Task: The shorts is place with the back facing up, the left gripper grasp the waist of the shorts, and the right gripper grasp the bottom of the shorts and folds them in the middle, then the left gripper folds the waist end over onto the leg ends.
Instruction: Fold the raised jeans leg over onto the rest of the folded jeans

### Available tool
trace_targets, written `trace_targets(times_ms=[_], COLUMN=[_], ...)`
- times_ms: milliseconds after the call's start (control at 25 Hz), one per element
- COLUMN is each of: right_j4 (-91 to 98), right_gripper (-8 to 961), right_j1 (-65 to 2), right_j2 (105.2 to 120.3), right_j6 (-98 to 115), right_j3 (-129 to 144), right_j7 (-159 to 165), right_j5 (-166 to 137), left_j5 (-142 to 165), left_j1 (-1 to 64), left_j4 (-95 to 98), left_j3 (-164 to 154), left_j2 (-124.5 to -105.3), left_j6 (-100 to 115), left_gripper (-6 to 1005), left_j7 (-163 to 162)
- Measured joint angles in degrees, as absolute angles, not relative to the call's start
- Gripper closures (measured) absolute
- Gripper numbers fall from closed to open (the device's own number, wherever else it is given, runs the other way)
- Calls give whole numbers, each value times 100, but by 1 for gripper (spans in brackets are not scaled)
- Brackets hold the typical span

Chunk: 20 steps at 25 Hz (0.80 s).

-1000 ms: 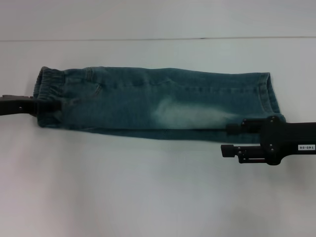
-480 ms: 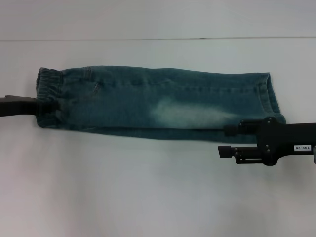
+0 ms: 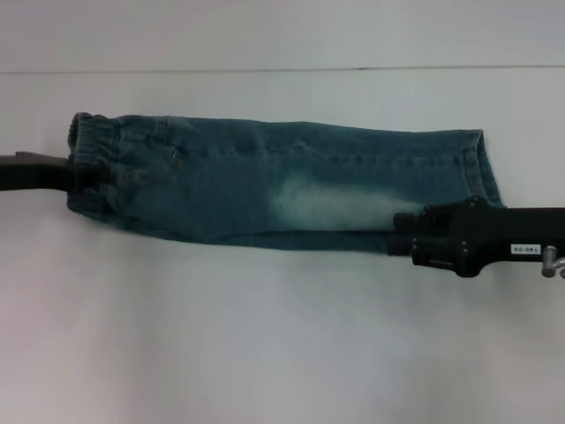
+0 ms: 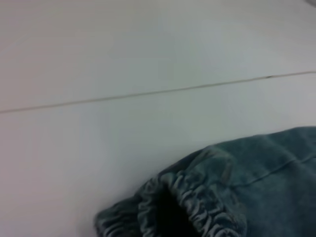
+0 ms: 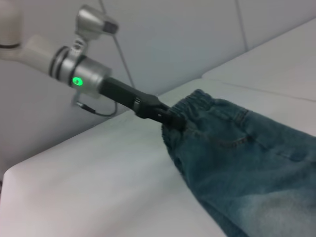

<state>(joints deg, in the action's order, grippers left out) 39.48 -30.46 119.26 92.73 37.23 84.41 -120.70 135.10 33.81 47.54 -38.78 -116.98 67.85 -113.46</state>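
The faded blue-green denim shorts [image 3: 282, 185] lie folded lengthwise across the white table. Their waist end [image 3: 93, 146] is at the left and the leg ends [image 3: 477, 168] at the right. My left gripper [image 3: 86, 177] comes in from the left and is closing on the puckered elastic waistband. From the right wrist view, the left gripper [image 5: 173, 120] is closing on the band's corner of the shorts [image 5: 247, 163]. My right gripper [image 3: 402, 235], with its white label, stands open at the near edge of the shorts by the hems, holding nothing. The left wrist view shows the bunched waistband [image 4: 187, 202].
A white table [image 3: 265, 336] spreads bare in front of the shorts. A thin seam line [image 3: 282, 69] runs across the table behind them. The left arm's silver joint with a green light [image 5: 79, 74] shows in the right wrist view.
The right gripper has moved from in front of the shorts back onto their near edge. The left gripper has shifted the waist end slightly away from me.
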Motion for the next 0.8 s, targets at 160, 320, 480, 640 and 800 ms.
trace_targets(times_ms=[160, 320, 480, 640, 800], right_j4=[3677, 3290, 2663, 1800, 915], right_gripper=[456, 632, 790, 937, 933], right_j1=[-3178, -3271, -3338, -3478, -3810], right_j2=[11945, 11958, 11971, 12007, 12036], right_j6=[8938, 8467, 7725, 6688, 5940], right_j3=[3720, 3718, 3722, 3728, 3709], right_j7=[8375, 8067, 7286, 6143, 4945], right_j5=[-12038, -11622, -10744, -9515, -8532], left_j5=[13510, 13510, 13509, 13509, 13509], left_j1=[3478, 3727, 4080, 4449, 4896], left_j4=[5092, 5281, 5474, 5656, 5697], left_j3=[-3898, -3913, -3970, -4293, -4634], left_j2=[-11690, -11628, -11580, -11512, -11424], left_j6=[7213, 7666, 8058, 8233, 8329], left_gripper=[798, 833, 861, 871, 879], left_j7=[-11528, -11755, -12072, -12455, -12804])
